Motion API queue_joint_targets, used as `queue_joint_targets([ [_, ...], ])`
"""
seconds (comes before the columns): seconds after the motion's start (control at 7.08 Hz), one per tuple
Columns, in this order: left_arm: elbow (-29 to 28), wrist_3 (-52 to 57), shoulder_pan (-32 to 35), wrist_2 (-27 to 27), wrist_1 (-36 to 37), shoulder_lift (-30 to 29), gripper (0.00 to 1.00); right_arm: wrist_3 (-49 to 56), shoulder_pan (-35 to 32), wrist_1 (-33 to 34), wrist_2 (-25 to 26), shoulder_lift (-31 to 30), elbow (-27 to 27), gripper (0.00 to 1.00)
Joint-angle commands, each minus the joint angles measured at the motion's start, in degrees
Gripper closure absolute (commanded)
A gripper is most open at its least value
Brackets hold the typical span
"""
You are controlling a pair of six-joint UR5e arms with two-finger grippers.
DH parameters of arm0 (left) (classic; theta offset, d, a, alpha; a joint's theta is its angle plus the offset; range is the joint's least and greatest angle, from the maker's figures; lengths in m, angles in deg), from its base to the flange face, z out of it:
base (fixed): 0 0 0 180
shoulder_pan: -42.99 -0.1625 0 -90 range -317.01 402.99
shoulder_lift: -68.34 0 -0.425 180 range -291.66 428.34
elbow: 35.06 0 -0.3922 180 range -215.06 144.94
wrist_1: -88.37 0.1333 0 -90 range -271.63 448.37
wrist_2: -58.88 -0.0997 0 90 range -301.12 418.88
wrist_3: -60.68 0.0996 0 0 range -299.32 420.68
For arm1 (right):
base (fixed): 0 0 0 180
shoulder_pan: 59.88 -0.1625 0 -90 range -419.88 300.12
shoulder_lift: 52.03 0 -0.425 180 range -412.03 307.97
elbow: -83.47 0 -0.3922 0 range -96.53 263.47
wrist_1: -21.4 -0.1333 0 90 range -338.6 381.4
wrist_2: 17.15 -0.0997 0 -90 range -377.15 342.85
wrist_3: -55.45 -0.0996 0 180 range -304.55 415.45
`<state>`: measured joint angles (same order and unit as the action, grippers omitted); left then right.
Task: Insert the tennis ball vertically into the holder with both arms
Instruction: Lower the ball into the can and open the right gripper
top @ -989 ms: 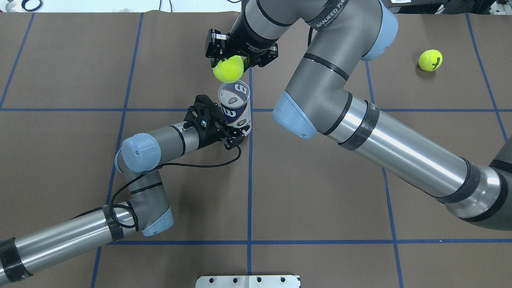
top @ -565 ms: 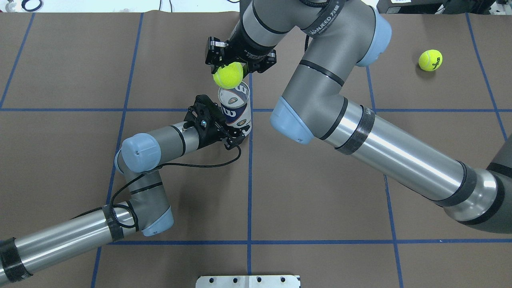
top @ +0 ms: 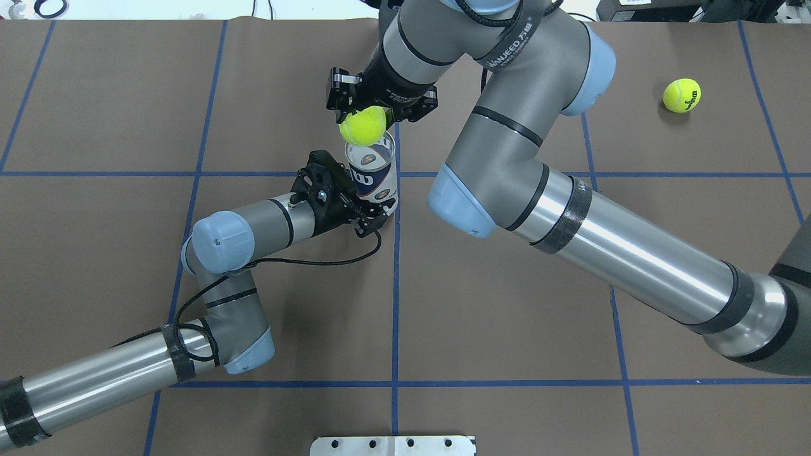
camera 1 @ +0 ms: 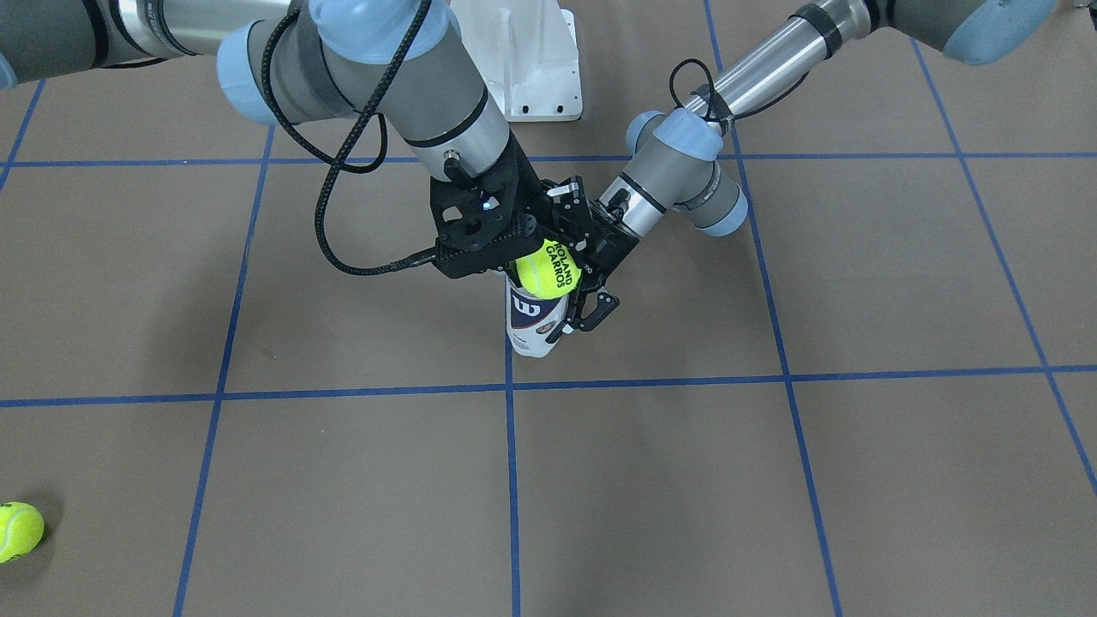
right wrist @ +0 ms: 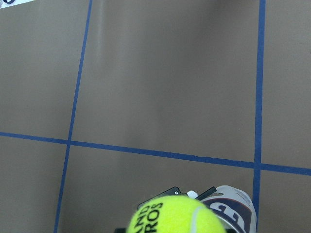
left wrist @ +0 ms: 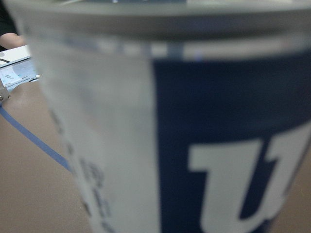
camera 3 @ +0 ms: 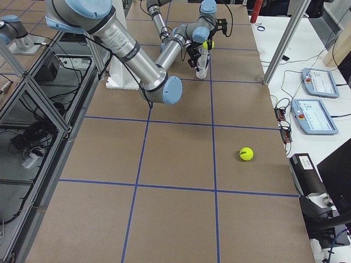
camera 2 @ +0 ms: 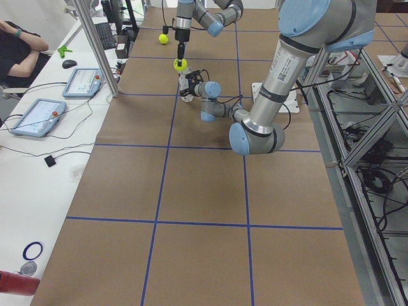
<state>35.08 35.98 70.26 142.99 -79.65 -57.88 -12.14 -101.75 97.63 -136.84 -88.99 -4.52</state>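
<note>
While clamping white and navy can in left end effector, aligning fuzzy yellow-green ball clamped in right end effector; next: centre, lower.

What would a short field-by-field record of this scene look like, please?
tennis ball: held in the right gripper, just over the holder's open top, not inside
holder: upright on the table, gripped low on its side by the left gripper
ball-to-rim contact: cannot tell
second ball: loose on the table, far on the robot's right
step left: probably lowering the tennis ball into the holder and releasing it
</note>
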Motion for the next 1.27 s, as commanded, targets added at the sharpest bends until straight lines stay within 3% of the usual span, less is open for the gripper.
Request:
queue_joint_targets([
  [0.0,0.00,0.00,0.06,0.00,0.07,0.01,0.23,-0.34,0.03,0.06,-0.19,-1.44,-1.83,1.00],
  [0.14,0.00,0.00,0.06,0.00,0.07,0.01,0.23,-0.34,0.03,0.06,-0.19,-1.88,-2.10,1.00],
  [0.28,0.00,0.09,0.06,0.00,-0.02,0.01,0.23,-0.51,0.03,0.06,-0.11,-1.80,-2.01,0.93],
  [0.42,0.00,0.00,0.15,0.00,0.07,0.01,0.23,-0.78,0.03,0.06,-0.02,-1.71,-2.10,0.64],
  [0.57,0.00,0.00,0.15,0.00,0.07,0.09,0.23,-0.78,0.12,0.06,0.50,-1.80,-2.10,0.15],
  [0.71,0.00,0.00,0.15,0.00,0.07,0.10,0.23,-0.78,0.12,0.06,0.68,-1.63,-2.10,0.02],
  [1.13,-0.09,0.00,0.15,0.00,0.07,0.10,0.23,-0.87,0.21,0.06,0.68,-1.71,-2.45,0.01],
])
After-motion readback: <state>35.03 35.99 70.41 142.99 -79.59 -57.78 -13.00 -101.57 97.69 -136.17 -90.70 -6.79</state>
